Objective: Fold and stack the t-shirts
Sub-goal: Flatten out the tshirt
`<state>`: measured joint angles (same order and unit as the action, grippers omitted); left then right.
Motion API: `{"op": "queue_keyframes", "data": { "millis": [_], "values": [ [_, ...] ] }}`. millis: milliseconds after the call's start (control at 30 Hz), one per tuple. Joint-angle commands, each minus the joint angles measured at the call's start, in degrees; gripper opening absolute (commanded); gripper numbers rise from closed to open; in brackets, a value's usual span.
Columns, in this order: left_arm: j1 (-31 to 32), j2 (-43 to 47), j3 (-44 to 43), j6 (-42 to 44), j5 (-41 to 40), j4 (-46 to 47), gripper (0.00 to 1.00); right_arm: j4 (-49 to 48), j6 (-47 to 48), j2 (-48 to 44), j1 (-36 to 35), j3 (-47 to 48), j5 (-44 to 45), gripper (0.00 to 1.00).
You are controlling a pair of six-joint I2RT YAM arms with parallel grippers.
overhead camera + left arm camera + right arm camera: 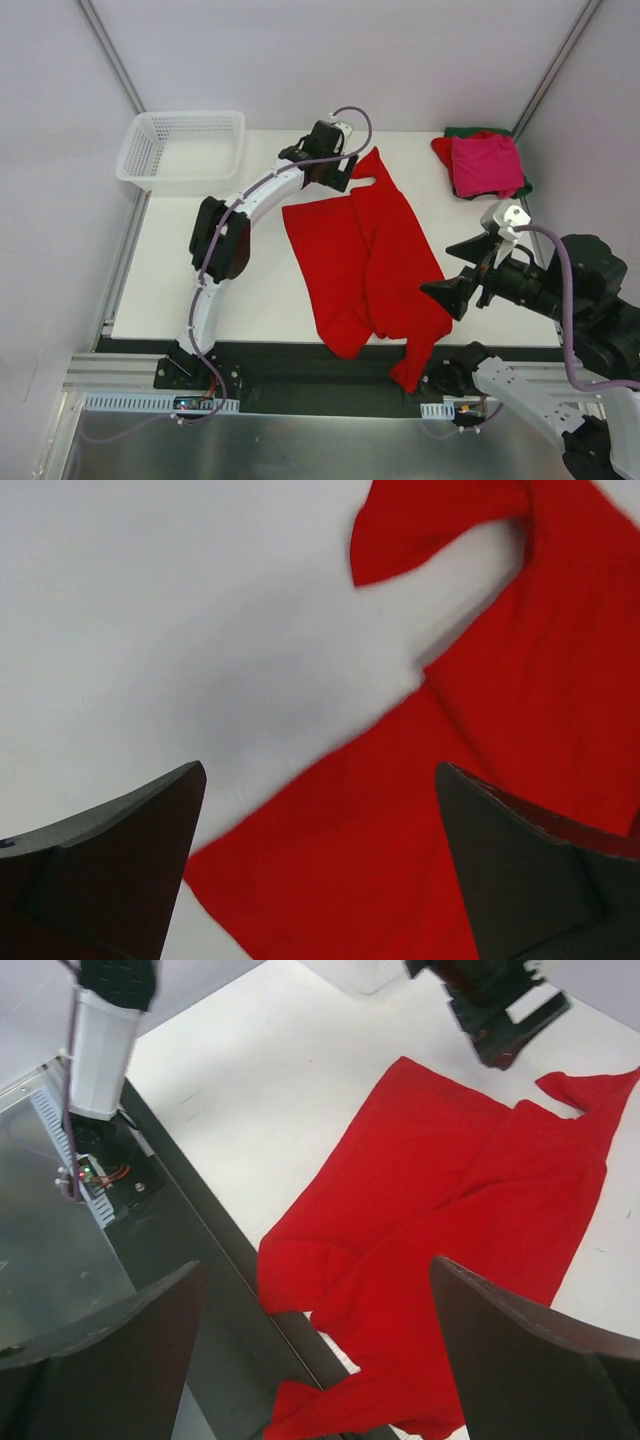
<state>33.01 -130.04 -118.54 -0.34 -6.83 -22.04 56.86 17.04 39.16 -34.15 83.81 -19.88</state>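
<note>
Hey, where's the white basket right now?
In the top view, the white mesh basket sits at the far left corner of the table, well left of the spread red t-shirt.

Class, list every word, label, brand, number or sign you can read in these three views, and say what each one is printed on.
No text can be read in any view.
Bright red t-shirt: plain, no print showing.
Folded t-shirts: no label showing.
White mesh basket: no marking showing.
Small circuit board with lit lights: any marking is too small to read.
</note>
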Motion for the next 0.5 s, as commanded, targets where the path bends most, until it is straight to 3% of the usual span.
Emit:
{"op": "queue_keyframes", "data": {
  "millis": [0,233,467],
  "values": [
    [0.30,17.34,13.19,-4.58,0.33,4.20,0.99,-5.79,0.19,0.22,-0.13,-2.16,4.67,0.95],
    [0.38,33.95,35.20,-8.97,-6.08,8.24,0.99,-7.82,0.01,1.18,-0.13,-5.32,4.59,0.96],
    [0.12,32.31,42.34,-12.84,-9.08,12.02,0.99,-9.05,-0.86,0.92,-0.21,-6.73,4.67,0.96]
  ]
}}
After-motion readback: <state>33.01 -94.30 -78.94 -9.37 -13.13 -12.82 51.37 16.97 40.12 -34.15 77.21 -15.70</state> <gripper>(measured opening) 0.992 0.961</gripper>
